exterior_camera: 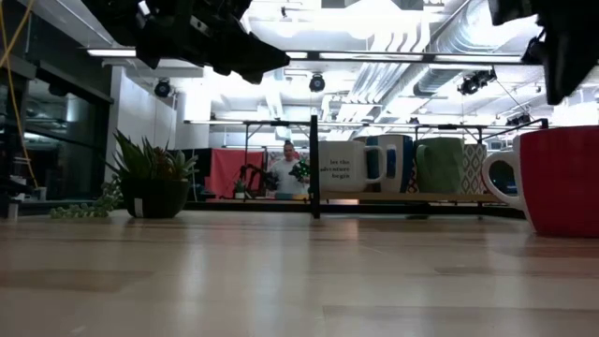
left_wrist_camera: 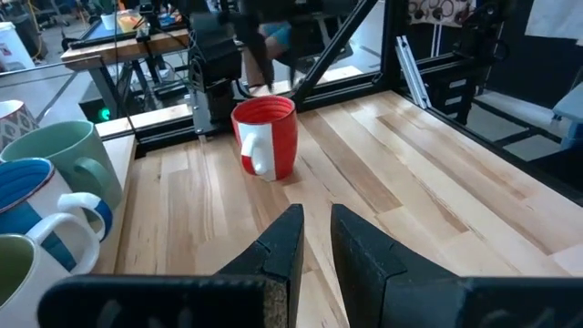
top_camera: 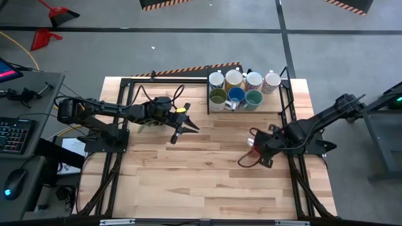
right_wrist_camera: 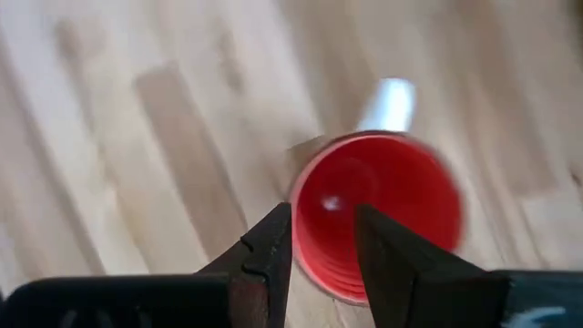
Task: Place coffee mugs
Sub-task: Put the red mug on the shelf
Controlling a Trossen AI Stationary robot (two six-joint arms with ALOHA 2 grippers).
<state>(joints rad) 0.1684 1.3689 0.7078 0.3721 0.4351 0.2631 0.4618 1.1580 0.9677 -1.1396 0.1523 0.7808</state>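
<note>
A red mug [left_wrist_camera: 269, 137] with a white handle stands upright on its base on the wooden table [top_camera: 188, 176], right of centre. My right gripper [right_wrist_camera: 323, 228] hangs open just above its rim, pointing down, fingers clear of it in the low view [exterior_camera: 562, 56]. Several other coffee mugs [top_camera: 236, 96], white, cream, olive, blue and teal, stand in two rows at the table's far edge. My left gripper [left_wrist_camera: 316, 214] hovers over the table's middle [top_camera: 185, 130], pointing toward the red mug, with a narrow gap between its fingers and nothing in it.
A black frame [top_camera: 286, 107] runs around the group of mugs and along the table's sides. A small potted plant [exterior_camera: 150, 183] stands at the table's left. Bare wood lies across the near half of the table. A person [exterior_camera: 290, 168] shows in the room beyond.
</note>
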